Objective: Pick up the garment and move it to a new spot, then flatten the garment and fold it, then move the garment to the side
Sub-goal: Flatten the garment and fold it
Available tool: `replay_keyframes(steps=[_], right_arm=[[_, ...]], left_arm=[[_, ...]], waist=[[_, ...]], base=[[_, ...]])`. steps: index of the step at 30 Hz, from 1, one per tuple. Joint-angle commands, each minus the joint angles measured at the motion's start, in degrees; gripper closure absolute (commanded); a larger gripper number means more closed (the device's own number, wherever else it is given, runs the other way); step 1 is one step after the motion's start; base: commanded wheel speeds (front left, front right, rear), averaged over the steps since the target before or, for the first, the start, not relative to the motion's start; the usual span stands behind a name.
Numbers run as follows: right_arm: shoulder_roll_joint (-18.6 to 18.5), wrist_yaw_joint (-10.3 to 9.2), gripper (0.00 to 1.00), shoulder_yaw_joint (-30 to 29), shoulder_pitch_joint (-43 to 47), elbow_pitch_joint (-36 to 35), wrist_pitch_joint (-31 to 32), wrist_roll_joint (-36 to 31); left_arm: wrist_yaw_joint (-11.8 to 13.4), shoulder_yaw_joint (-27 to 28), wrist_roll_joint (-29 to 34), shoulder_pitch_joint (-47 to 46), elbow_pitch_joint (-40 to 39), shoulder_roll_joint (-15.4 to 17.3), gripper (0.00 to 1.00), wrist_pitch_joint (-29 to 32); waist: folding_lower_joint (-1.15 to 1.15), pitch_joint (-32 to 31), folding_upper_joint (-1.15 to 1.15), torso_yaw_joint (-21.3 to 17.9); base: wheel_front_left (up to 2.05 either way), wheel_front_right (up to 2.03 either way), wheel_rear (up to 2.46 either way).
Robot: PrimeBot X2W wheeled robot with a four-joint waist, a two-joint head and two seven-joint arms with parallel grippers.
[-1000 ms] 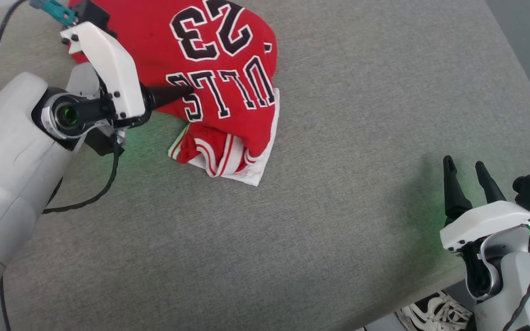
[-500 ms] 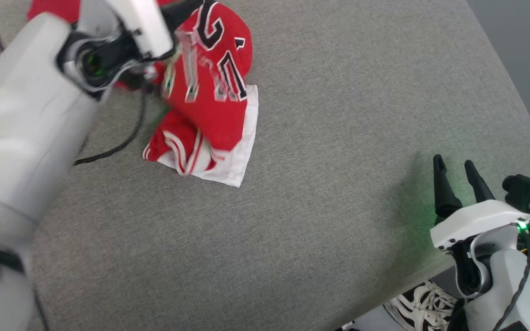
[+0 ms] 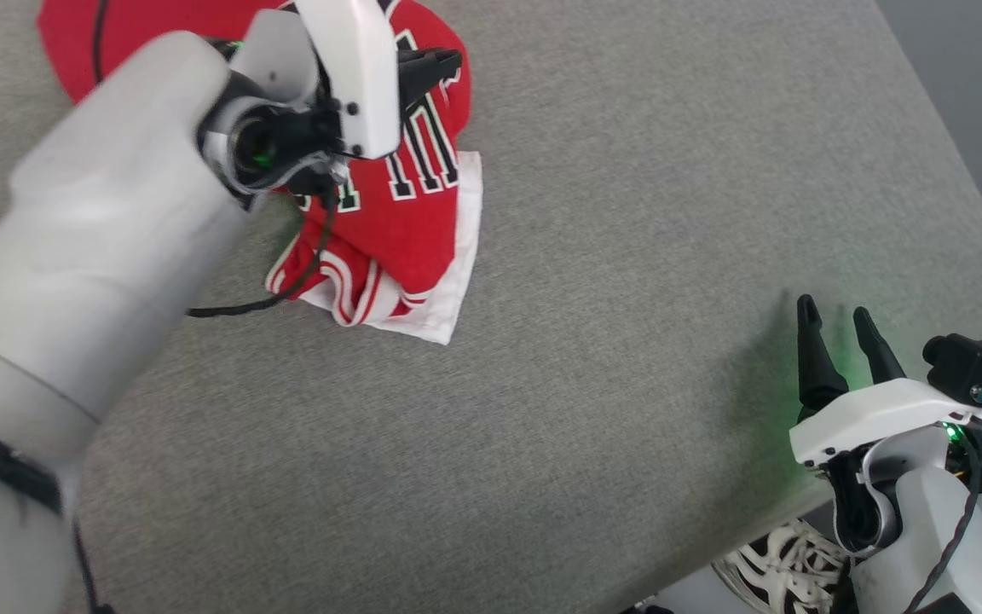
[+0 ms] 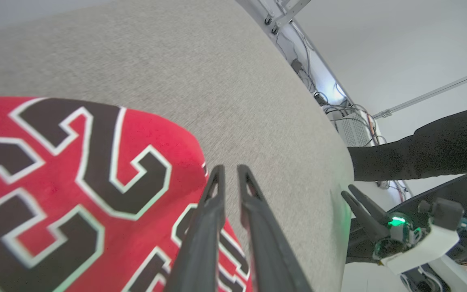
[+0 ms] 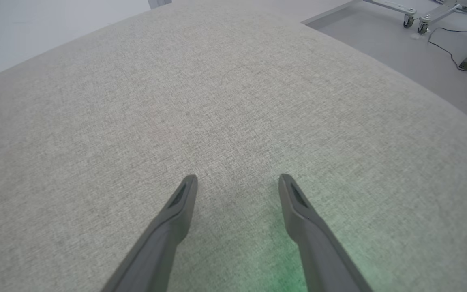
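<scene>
Shirt (image 3: 406,222): red, bunched in a heap at the far left of the grey padded surface (image 3: 627,256).
Left gripper (image 3: 444,61): over the heap's right edge; fingers nearly together, thin gap, no cloth seen between the tips.
Right gripper (image 3: 833,309): fingers spread wide, empty, at the near right edge.

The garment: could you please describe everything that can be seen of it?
The garment is a red jersey-style shirt of soft knit, with black, white-outlined lettering and numerals, white sleeve fabric and red-and-white striped trim. It lies crumpled, partly folded over itself, on the grey fabric surface at the far left. The left gripper, fingers nearly together, is over its right edge; whether it pinches cloth is unclear.
</scene>
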Motion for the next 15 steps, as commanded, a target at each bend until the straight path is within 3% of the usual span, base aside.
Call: replay_keyframes(steps=[1,6,11,15], right_arm=[[0.0,-0.01,0.00,-0.4,0.4,0.3,-0.2,-0.6],[-0.4,-0.01,0.00,-1.2,0.1,-0.3,0.6,-2.0],[-0.3,-0.02,0.00,-1.2,-0.6,-1.6,1.9,-2.7],[-0.2,-0.02,0.00,-0.7,-1.0,-2.3,2.2,-2.5]], left_arm=[[-0.3,-0.4,-0.4,-1.2,-1.6,1.9,0.00,1.8],[-0.1,-2.3,-1.8,-2.0,-3.4,7.4,0.00,11.6],[2.3,-5.9,-0.6,-2.7,-3.4,11.5,0.00,21.3],[4.1,-6.3,-0.3,-2.7,-3.3,13.1,0.00,22.8]], waist=[[0.00,-1.0,0.00,1.5],[0.00,-2.9,0.00,4.2],[0.00,-3.1,0.00,5.2],[0.00,-2.1,0.00,4.8]], base=[[0.00,0.00,0.00],[0.00,0.00,0.00],[0.00,0.00,0.00],[0.00,0.00,0.00]])
